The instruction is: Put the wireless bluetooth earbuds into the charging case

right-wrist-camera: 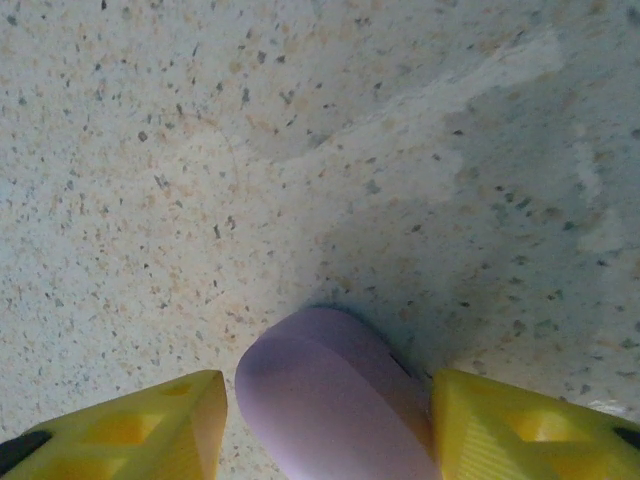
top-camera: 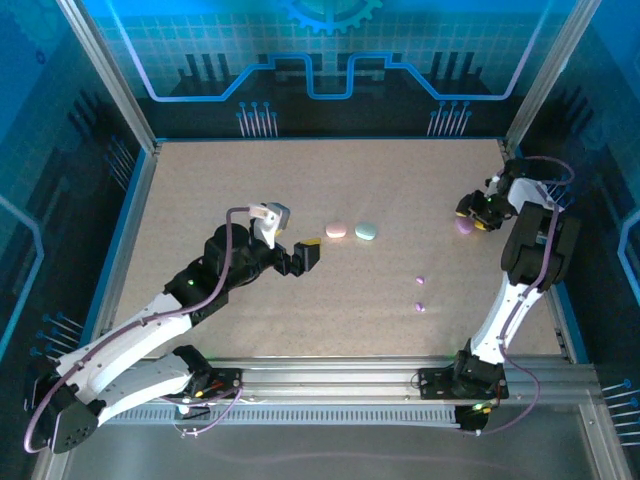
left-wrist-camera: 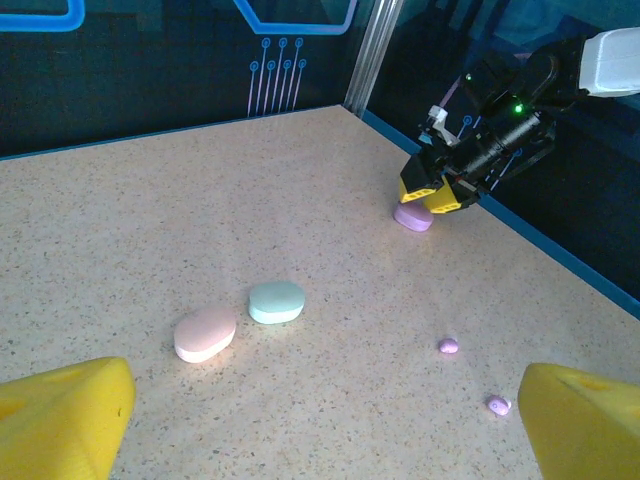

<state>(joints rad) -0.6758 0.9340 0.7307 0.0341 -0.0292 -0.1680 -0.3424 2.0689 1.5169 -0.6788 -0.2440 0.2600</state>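
Purple earbuds (top-camera: 419,279), two tiny beads, lay on the speckled table (top-camera: 250,190) between the arms, well apart from the pink case (top-camera: 335,231) and teal case (top-camera: 366,231), while the left gripper (top-camera: 308,255) hung wide open and the right gripper (top-camera: 478,218) had its yellow fingers (right-wrist-camera: 500,430) either side of a purple case (right-wrist-camera: 320,410), its grip impossible to tell.

You're clearly running a robot lab test cell here: silver aluminium frame posts (top-camera: 112,75), blue circuit-print wall panels (top-camera: 200,40), speckled beige tabletop (top-camera: 250,170).

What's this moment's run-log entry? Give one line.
left end effector: open, above table near pink case, teal case | right end effector: straddling purple case, grip unclear | purple earbuds: two, loose on table
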